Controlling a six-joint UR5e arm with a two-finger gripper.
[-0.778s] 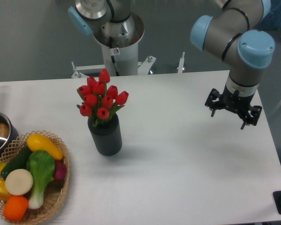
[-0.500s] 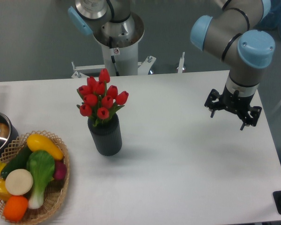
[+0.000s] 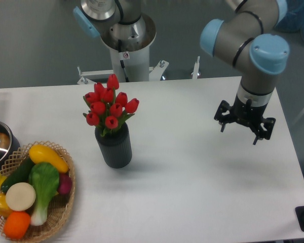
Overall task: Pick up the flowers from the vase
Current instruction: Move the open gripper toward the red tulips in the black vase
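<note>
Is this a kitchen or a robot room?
Most likely a robot lab. A big arm with an open end effector hangs over a plain white table set with red flowers in a vase and a basket of toy vegetables.

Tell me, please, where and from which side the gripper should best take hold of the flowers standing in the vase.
Probably from above: the flowers stand upright in the vase, whose wall hides the stems. The open gripper would best close around the bunch low down, near the leaves just above the rim, where it is narrowest, then lift straight up.
</note>
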